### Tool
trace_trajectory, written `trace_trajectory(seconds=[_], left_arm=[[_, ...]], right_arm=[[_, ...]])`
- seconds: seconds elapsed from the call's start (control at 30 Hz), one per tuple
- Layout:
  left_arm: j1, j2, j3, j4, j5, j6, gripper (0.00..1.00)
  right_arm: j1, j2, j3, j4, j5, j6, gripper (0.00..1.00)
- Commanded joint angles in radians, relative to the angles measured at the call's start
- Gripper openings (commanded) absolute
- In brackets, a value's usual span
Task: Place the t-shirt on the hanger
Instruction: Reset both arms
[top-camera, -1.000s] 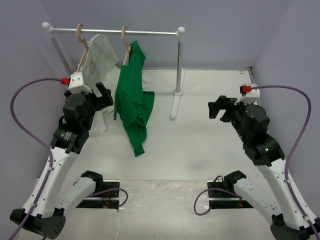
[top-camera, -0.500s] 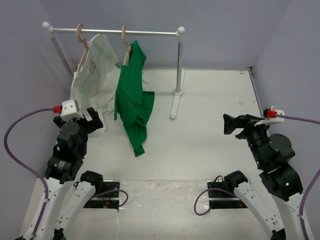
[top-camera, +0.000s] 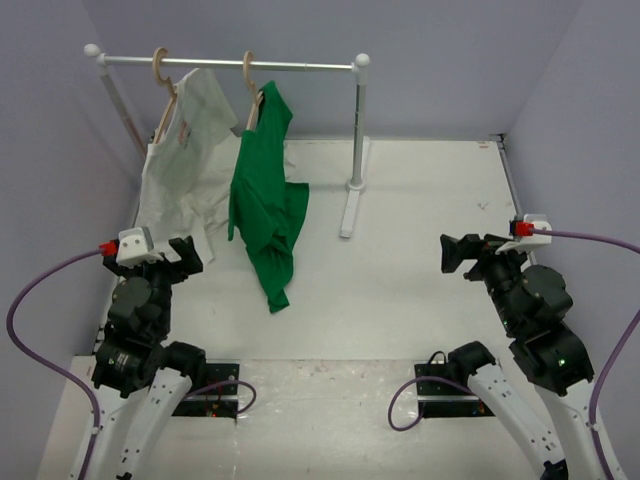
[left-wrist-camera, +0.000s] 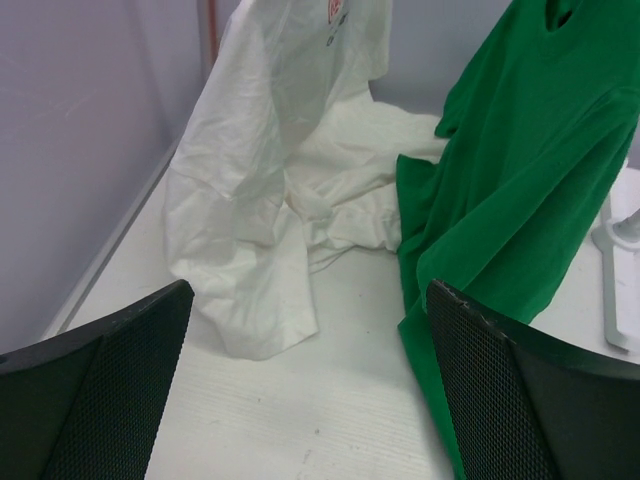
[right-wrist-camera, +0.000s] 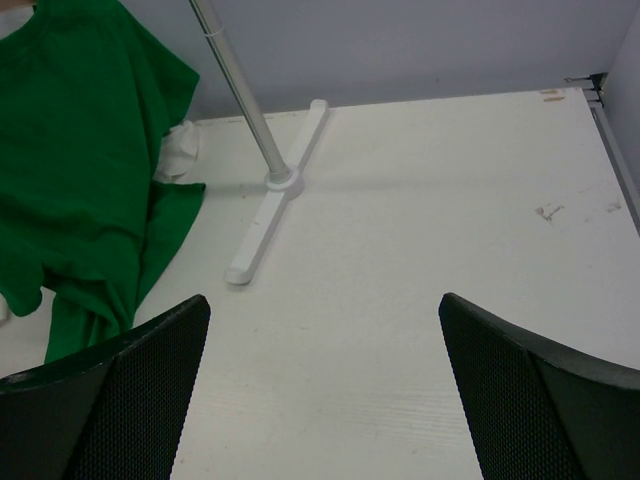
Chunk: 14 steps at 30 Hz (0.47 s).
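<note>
We see the t-shirt hanging on the hanger by the table's far edge — left gripper and right gripper both gape empty.

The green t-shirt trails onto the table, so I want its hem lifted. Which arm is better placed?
Left, probably. The left gripper, open, sits near the t-shirt, whose hem lies just ahead in its wrist view. The right gripper is farther off, beyond the rack's foot.

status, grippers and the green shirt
Left gripper open, empty; right gripper open, empty. Green t-shirt hanging from wooden hanger on rail, hem touching table. Nothing in the way.
</note>
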Motion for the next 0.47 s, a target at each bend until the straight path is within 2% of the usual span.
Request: trace_trajectory(seconds=[0.0, 0.43], left_arm=[[0.006, -0.064, -0.025, 0.089, 0.017, 0.052, 1.0], [0.006, -0.053, -0.021, 0.071, 0.014, 0.041, 1.0]], right_arm=[[0.005, 0.007, 0.008, 0.027, 0.002, -0.022, 0.99], [0.006, 0.007, 0.009, 0.02, 0.03, -0.012, 0.99]])
